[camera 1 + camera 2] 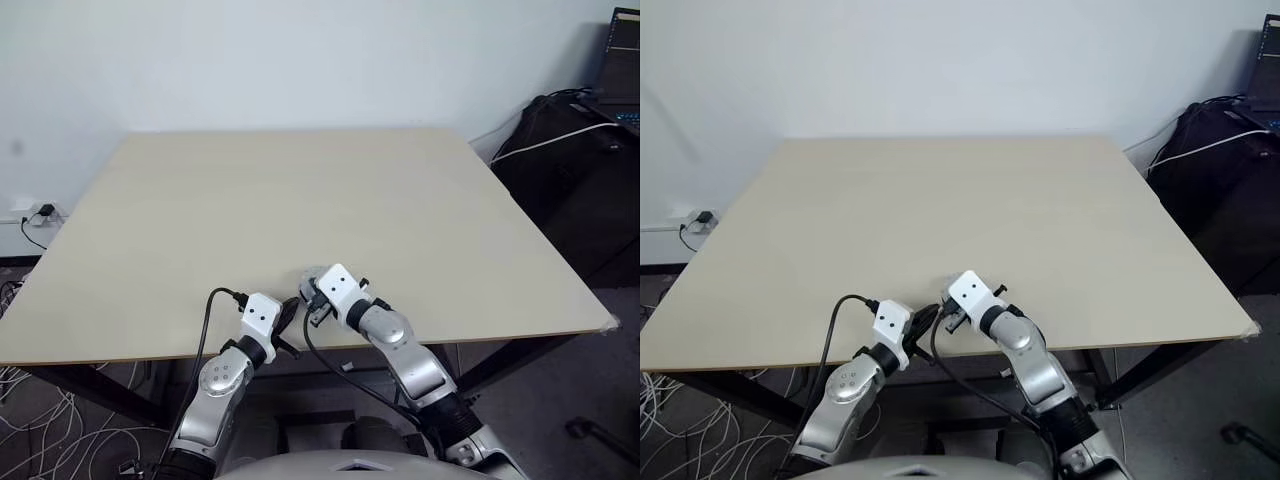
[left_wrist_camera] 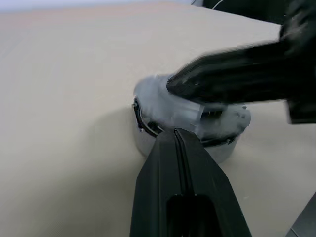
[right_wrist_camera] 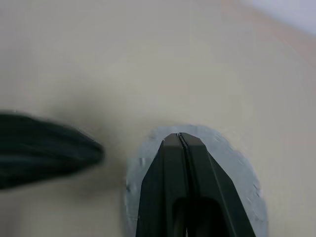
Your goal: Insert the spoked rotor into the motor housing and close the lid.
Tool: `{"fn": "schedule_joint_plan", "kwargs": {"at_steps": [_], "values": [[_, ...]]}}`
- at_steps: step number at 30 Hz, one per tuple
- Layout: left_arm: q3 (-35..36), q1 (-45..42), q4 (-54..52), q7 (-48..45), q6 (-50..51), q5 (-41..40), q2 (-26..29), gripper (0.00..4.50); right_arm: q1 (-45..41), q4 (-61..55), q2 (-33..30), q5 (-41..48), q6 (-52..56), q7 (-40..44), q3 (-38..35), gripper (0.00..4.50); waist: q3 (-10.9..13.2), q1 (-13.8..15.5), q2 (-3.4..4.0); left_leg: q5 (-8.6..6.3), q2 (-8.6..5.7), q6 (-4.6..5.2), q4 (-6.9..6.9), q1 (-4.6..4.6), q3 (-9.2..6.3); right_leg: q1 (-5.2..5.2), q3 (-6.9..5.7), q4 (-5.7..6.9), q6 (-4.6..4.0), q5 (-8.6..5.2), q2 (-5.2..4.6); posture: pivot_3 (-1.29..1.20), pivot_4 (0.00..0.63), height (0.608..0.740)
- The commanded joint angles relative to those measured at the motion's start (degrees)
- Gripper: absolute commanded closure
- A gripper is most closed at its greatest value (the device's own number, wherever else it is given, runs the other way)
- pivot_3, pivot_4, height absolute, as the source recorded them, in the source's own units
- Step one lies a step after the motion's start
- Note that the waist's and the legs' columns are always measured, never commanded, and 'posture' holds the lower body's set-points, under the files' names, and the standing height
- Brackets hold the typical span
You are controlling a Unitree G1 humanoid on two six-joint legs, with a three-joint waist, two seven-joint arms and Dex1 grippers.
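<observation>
Housing sits on table near its front edge, lid on top. Both hands closed, empty: left hand beside housing, right hand over lid. Looks rigid, smooth, slippery metal, probably hefty; grip rim sides.

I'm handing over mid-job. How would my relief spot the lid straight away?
Look at the near edge of the pale wooden table, where the left gripper and right gripper meet, both shut. The lid is the silvery-grey round cap under the right gripper's tips, on top of the grey metal housing.
</observation>
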Motion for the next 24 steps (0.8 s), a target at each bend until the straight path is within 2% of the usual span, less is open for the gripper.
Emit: {"fn": "schedule_joint_plan", "kwargs": {"at_steps": [1,4,14,24], "values": [[0.10,-0.78,-0.32,-0.16,-1.38,-0.06,0.03,4.50,-2.44,-5.17,-2.03,5.88,0.33,5.08,-4.53,4.08,0.00,0.04,-0.01,-0.02,0.00,-0.03,0.01,0.01,0.00,0.02,-0.01,0.00,0.01,0.01,-0.02,0.00,0.000,0.740],[-0.03,-1.07,-0.21,-0.48,-1.31,-0.06,0.12,4.50,-4.19,-2.62,-4.77,6.80,-0.96,7.90,-5.34,3.28,0.00,0.07,-0.02,-0.03,-0.01,-0.05,0.03,0.02,0.00,0.02,-0.01,-0.01,0.07,0.00,-0.03,0.00,0.000,0.740],[0.27,-1.06,-0.42,-0.53,-1.17,-0.03,0.24,4.50,-9.99,10.01,-7.92,10.12,-5.69,18.78,-4.54,0.03,0.00,0.05,0.00,0.11,-0.01,0.19,0.00,0.01,0.01,0.01,0.00,-0.01,-0.02,0.01,0.01,0.00,0.000,0.740],[0.74,-0.35,-1.49,0.39,-1.08,0.07,0.55,4.50,-14.57,19.35,-6.85,9.12,-9.20,21.54,-4.37,0.03,0.00,0.07,0.00,0.03,-0.02,0.05,0.00,0.00,0.01,0.00,0.02,0.00,-0.03,0.02,-0.05,0.00,0.000,0.740]]}}
